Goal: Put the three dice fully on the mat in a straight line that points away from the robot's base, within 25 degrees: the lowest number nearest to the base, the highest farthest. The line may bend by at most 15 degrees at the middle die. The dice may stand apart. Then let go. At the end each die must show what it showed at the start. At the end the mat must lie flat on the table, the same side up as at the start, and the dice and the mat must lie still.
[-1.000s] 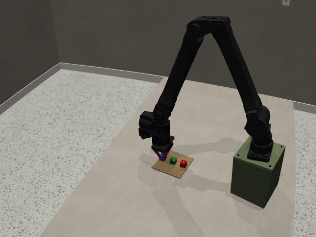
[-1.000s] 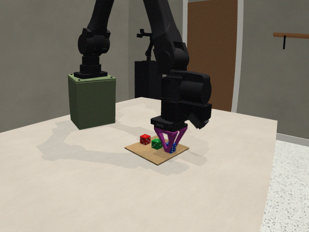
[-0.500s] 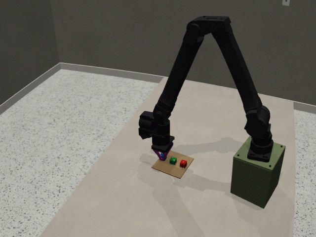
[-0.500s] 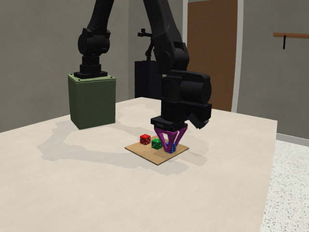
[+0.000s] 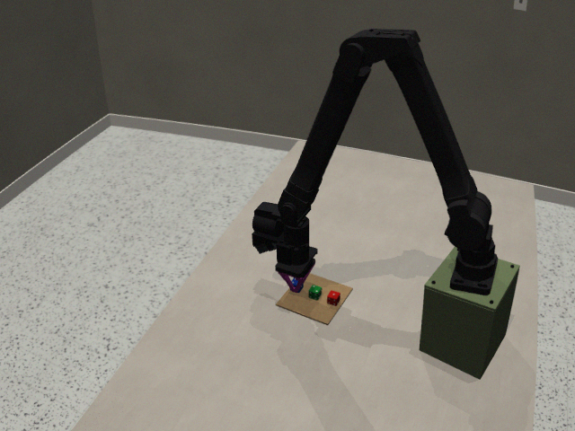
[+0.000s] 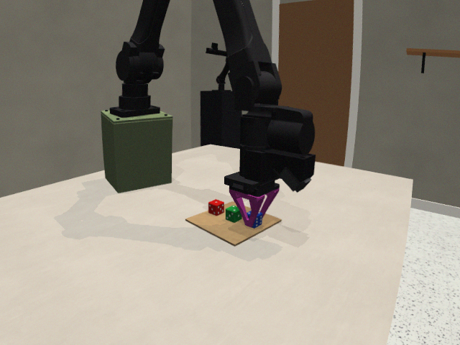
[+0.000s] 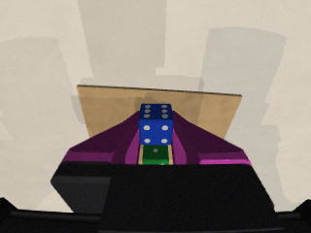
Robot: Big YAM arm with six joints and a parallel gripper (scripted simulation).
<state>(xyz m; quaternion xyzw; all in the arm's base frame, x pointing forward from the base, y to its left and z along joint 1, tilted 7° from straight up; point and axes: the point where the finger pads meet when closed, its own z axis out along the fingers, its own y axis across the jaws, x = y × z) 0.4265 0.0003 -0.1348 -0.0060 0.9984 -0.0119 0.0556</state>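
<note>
The gripper [image 5: 296, 289] [image 6: 253, 223] [image 7: 155, 116], with its slanting purple fingers, was closed on the blue cube-shaped die with white pips [image 5: 295, 282] [image 6: 257, 220] [image 7: 155, 133]. In the wrist view, the die showed six pips on one face and four on another. It was at the far part of the thin, square tan mat [image 5: 306, 309] [image 6: 234, 236] [image 7: 113, 109]; whether it touched the mat was unclear. The green cube-shaped die [image 5: 314, 292] [image 6: 233, 214] [image 7: 155, 154] sat on the mat in the middle, and the red cube-shaped die [image 5: 333, 297] [image 6: 215, 207] sat on it nearest the base, the three roughly in a row with gaps between them.

The mat lay flat on the pale beige table [image 5: 223, 352] [image 6: 148, 290] [image 7: 190, 49]. Well apart from it, the black jointed arm [image 5: 320, 129] [image 6: 241, 37] rose from a boxy green pedestal [image 5: 455, 324] [image 6: 141, 156]. Beyond were a speckled light floor [image 5: 116, 208] [image 6: 430, 278], grey walls [image 5: 232, 69] [image 6: 401, 122] and a brown door [image 6: 315, 74].
</note>
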